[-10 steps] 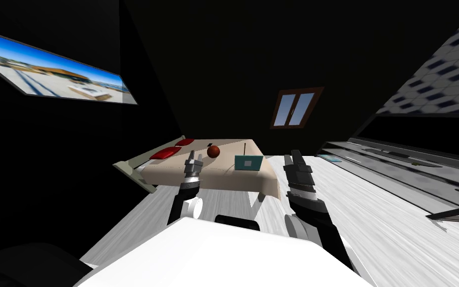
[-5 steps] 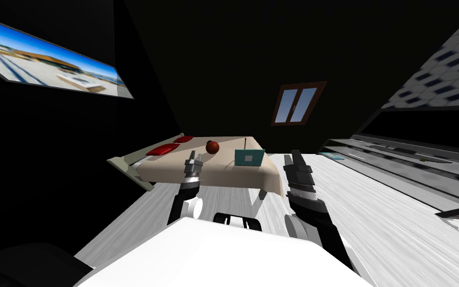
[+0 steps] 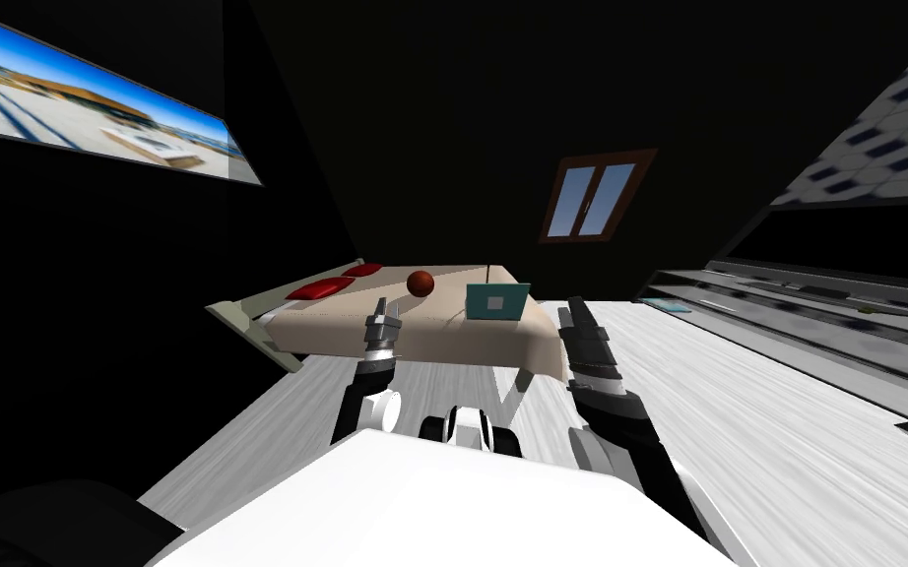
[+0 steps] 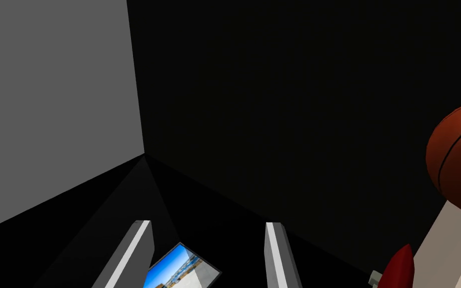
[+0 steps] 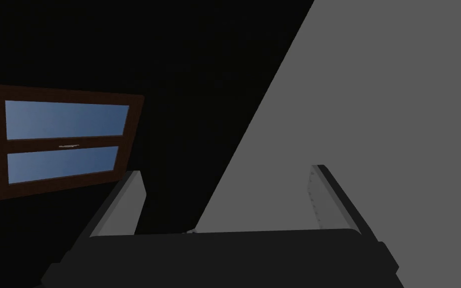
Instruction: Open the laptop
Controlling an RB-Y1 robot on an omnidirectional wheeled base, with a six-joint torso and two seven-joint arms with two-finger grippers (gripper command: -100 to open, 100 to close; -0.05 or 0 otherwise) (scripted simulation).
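left fingers (image 4: 137, 250) wide apart, holding nothing | right fingers (image 5: 124, 200) wide apart, holding nothing | both held up by the bed's (image 3: 442, 340) near edge | teal laptop (image 3: 497, 301) stands near the bed's right edge | brown ball (image 3: 421, 283) beside it, mid-bed

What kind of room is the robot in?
Most likely a bedroom. There is a wide bed with a beige cover, two flat red pillows at its head, and a brown wood-framed window in the dark wall behind. A small teal laptop and an orange-brown ball sit on the bed.
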